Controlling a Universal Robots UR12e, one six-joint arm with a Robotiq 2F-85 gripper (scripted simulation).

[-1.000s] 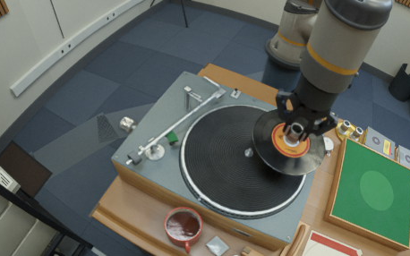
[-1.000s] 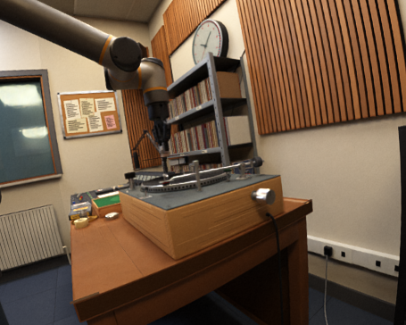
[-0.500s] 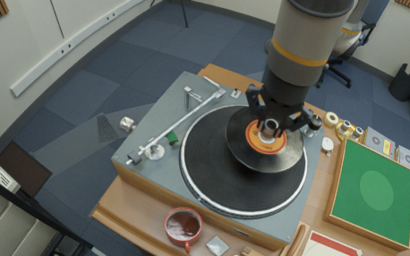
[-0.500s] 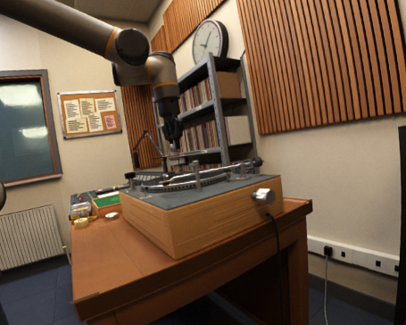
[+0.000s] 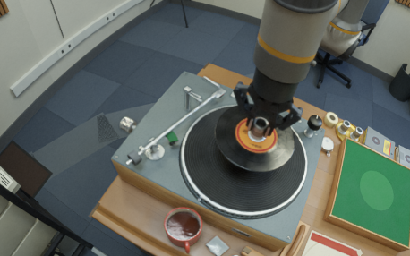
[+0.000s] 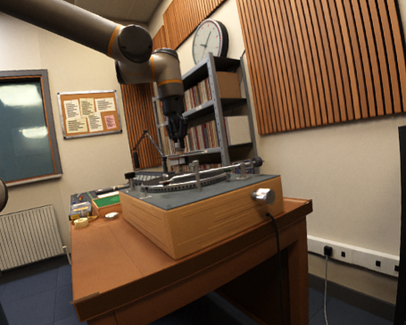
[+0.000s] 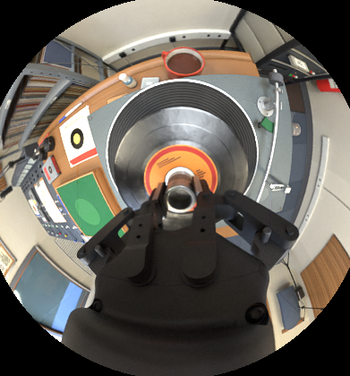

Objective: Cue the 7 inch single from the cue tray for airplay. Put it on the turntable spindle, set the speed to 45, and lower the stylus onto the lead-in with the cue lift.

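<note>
The 7 inch single (image 5: 255, 144), black with an orange label (image 7: 181, 168), hangs level in the air above the turntable platter (image 5: 244, 174). My gripper (image 5: 258, 126) is closed on a metal hub at the record's centre (image 7: 180, 199), and the wrist camera shows a finger on each side of it. From the second side camera the record (image 6: 178, 156) sits a short way above the platter. The tonearm (image 5: 179, 121) rests to the left of the platter. The green cue tray (image 5: 371, 192) on the right is empty.
The black knob (image 5: 313, 122) stands at the platter's right rear corner, close to my gripper. A red mug (image 5: 183, 225) sits on the desk in front of the turntable. Small adapters and cases (image 5: 349, 128) lie behind the tray. A shelf (image 6: 217, 111) stands behind the desk.
</note>
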